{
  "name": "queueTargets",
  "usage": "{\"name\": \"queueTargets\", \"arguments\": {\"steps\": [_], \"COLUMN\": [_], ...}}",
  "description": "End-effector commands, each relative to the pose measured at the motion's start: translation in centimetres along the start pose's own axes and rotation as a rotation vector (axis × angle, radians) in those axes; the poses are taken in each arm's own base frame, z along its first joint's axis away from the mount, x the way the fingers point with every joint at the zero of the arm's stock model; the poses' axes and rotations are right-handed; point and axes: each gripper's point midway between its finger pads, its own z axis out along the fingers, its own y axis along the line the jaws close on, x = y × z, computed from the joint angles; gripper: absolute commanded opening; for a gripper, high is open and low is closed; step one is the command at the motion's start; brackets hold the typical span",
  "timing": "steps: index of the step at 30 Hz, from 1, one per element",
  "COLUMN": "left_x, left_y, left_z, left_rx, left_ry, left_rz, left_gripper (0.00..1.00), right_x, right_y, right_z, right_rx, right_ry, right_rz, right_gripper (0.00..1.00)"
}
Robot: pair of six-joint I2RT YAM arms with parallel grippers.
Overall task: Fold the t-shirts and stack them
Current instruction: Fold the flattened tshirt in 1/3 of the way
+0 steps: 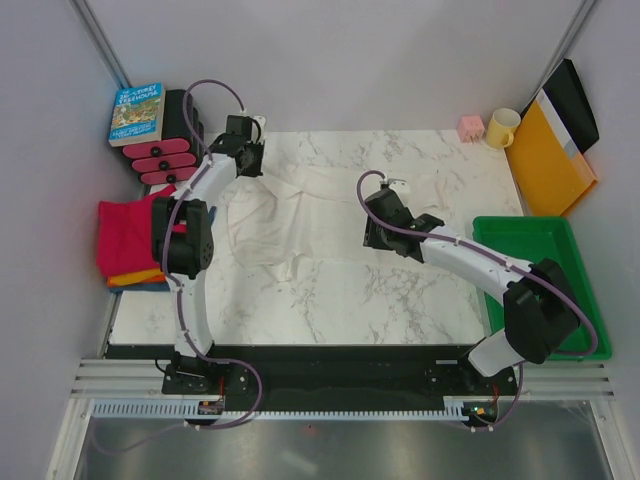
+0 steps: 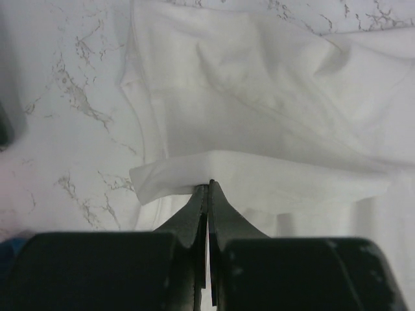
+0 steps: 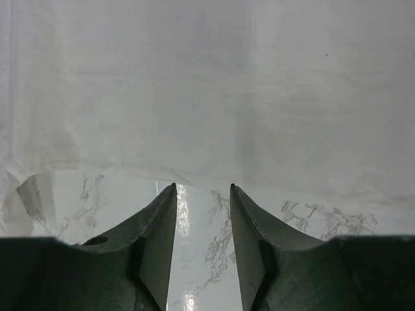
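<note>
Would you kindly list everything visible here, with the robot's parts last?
Cream-white cloth t-shirt: one, spread wrinkled mid-table
Folded t-shirt pile: one, magenta over orange, left edge
Blue-covered book: one, atop rack, back left
Black-and-pink rack: one, back left
Small pink cube: one, back edge
Yellow mug: one, beside cube
Yellow-orange flat folder: one, back right
Green plastic tray: one, right side
White marble table: one, beneath everything
Left gripper: black, shut on the t-shirt's edge
Right gripper: black, open, at the t-shirt's hem

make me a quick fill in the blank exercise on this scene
The left gripper is ___ on the white shirt's edge.
The right gripper stands ___, holding nothing.
The tray on the right is ___.
The mug in the far corner is ___.
Missing words: shut, open, green, yellow.
</note>
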Motion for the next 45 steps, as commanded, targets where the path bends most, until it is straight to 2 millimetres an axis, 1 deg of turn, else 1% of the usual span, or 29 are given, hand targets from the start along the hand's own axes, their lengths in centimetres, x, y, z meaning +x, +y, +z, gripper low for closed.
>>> {"name": "queueTargets", "arguments": {"steps": [1, 2, 4, 9, 10, 12, 18, 21, 24, 25, 26, 27, 29, 30, 31, 32, 33, 34, 35, 36, 37, 38, 39, 40, 41, 42, 43, 44, 45], "left_x": [-2.5, -1.2, -0.1, 2.3, 3.3, 3.8, 7.4, 8.4, 8.7, 8.8, 8.6, 8.1, 7.1, 5.8, 5.3, 3.6, 3.0, 3.1, 1.4, 1.0, 1.4, 0.0, -0.2, -0.1, -0.4, -0.3, -0.1, 0.1, 0.3], "left_y": [-0.4, -0.5, -0.6, -0.8, -1.0, -0.9, -0.8, -0.9, -0.7, -0.7, -0.7, -0.7, -0.6, -0.6, -0.6, -0.6, -0.7, -0.9, -0.9, -0.9, -1.0, -0.9, -0.9, -0.8, -0.7, -0.7, -0.7, -0.7, -0.7], "left_z": [-4.3, -4.4, -5.1, -6.7, -6.8, -7.5, -7.2, -6.9, -6.7, -6.6, -6.6, -6.7, -6.9, -7.0, -6.7, -6.8, -6.7, -5.7, -5.7, -5.4, -4.3, -4.2, -3.6, -3.2, -2.1, -1.6, -1.3, -0.3, 0.0], "left_rx": [0.016, 0.020, 0.025, 0.035, 0.040, 0.040, 0.035, 0.035, 0.030, 0.029, 0.029, 0.029, 0.025, 0.026, 0.029, 0.031, 0.034, 0.043, 0.046, 0.046, 0.048, 0.045, 0.045, 0.044, 0.037, 0.036, 0.038, 0.038, 0.035], "left_ry": [-0.108, -0.086, -0.071, -0.048, -0.028, -0.025, 0.066, 0.102, 0.116, 0.119, 0.116, 0.104, 0.075, 0.044, 0.036, 0.003, -0.002, 0.012, -0.020, -0.023, -0.003, -0.029, -0.026, -0.016, -0.011, -0.005, 0.011, 0.024, 0.031], "left_rz": [-0.042, -0.041, -0.041, -0.040, -0.036, -0.029, 0.006, 0.016, 0.031, 0.033, 0.031, 0.031, 0.019, 0.013, 0.010, 0.007, 0.005, 0.007, 0.006, 0.005, 0.008, 0.006, 0.014, 0.017, 0.022, 0.028, 0.033, 0.043, 0.046], "left_gripper": [0.02, 0.02, 0.02, 0.02, 0.02, 0.02, 0.02, 0.02, 0.02, 0.10, 0.23, 0.47, 0.64, 0.81, 0.83, 0.83, 0.82, 0.81, 0.78, 0.75, 0.72, 0.68, 0.61, 0.59, 0.57, 0.55, 0.54, 0.52, 0.51], "right_x": [0.2, 0.2, 0.4, 0.7, 1.0, 1.1, 1.8, 1.7, 1.6, 1.5, 1.5, 1.4, 1.2, 0.8, 0.5, 0.1, -0.2, -0.5, -1.1, -1.3, -0.7, -2.0, -2.3, -1.5, -2.8, -3.0, -2.3, -3.8, -4.1], "right_y": [0.6, 0.6, 0.5, 0.2, 0.0, -0.1, -0.1, 0.1, 0.2, 0.2, 0.2, 0.3, 0.4, 0.8, 1.0, 1.5, 2.0, 2.4, 3.4, 4.1, 4.6, 6.0, 6.7, 7.3, 8.7, 9.4, 10.0, 11.6, 12.4], "right_z": [-0.1, -0.2, -0.3, -0.6, -0.5, -0.6, -0.6, -0.7, -0.8, -0.8, -0.7, -0.7, -0.5, -0.6, -0.6, -0.3, -0.1, 0.1, 0.8, 1.1, 2.5, 2.6, 3.1, 4.5, 4.7, 5.1, 6.5, 6.5, 6.9], "right_rx": [-0.025, -0.026, -0.027, -0.032, -0.031, -0.033, -0.043, -0.049, -0.052, -0.051, -0.050, -0.050, -0.049, -0.057, -0.061, -0.062, -0.072, -0.077, -0.087, -0.104, -0.102, -0.129, -0.139, -0.142, -0.170, -0.180, -0.183, -0.217, -0.229], "right_ry": [-0.015, -0.016, -0.017, -0.023, -0.020, -0.020, -0.017, -0.019, -0.025, -0.026, -0.025, -0.028, -0.028, -0.036, -0.038, -0.041, -0.039, -0.038, -0.037, -0.026, 0.003, -0.012, -0.009, 0.026, 0.007, 0.010, 0.037, 0.011, 0.009], "right_rz": [0.020, 0.023, 0.025, 0.035, 0.038, 0.041, 0.051, 0.051, 0.053, 0.050, 0.051, 0.051, 0.046, 0.045, 0.042, 0.035, 0.029, 0.026, 0.013, 0.005, -0.009, -0.007, -0.006, -0.019, -0.014, -0.019, -0.031, -0.029, -0.039], "right_gripper": [0.45, 0.45, 0.45, 0.45, 0.45, 0.45, 0.45, 0.45, 0.45, 0.46, 0.46, 0.46, 0.46, 0.46, 0.47, 0.47, 0.47, 0.47, 0.47, 0.46, 0.41, 0.37, 0.29, 0.25, 0.21, 0.16, 0.16, 0.16, 0.17]}}
